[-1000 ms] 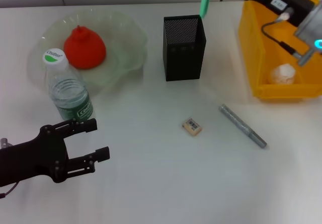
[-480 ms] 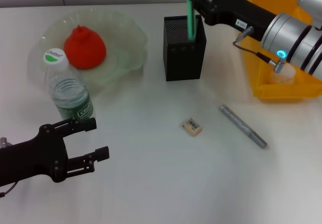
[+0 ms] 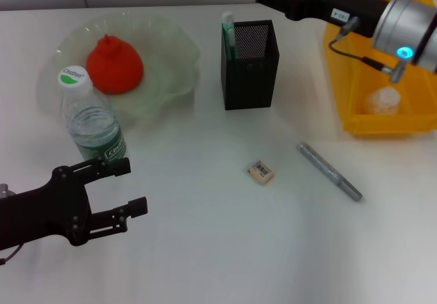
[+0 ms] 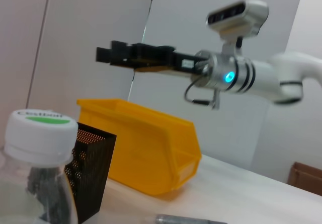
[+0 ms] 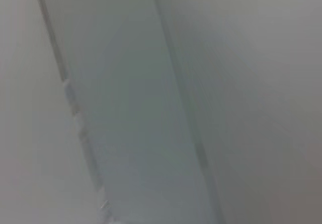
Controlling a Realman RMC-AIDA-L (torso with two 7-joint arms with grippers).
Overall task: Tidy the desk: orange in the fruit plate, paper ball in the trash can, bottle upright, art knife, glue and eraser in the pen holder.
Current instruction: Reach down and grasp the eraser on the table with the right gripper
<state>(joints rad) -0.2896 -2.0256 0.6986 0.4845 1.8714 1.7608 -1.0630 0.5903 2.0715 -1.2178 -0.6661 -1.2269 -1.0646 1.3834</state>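
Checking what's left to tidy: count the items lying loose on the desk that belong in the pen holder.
2: the eraser in front of the pen holder, and the grey art knife to its right. A green item already stands inside.

White table (image 3: pixel 205 249) carries plate (image 3: pixel 171 78), bottle (image 3: pixel 92 126), pen holder (image 3: pixel 250 75), eraser (image 3: pixel 261 172), grey art knife (image 3: pixel 329 171), yellow bin (image 3: pixel 345 78).

Black left end effector (image 3: pixel 113 198); silver-white right arm (image 3: pixel 403 24), blue light, black cable
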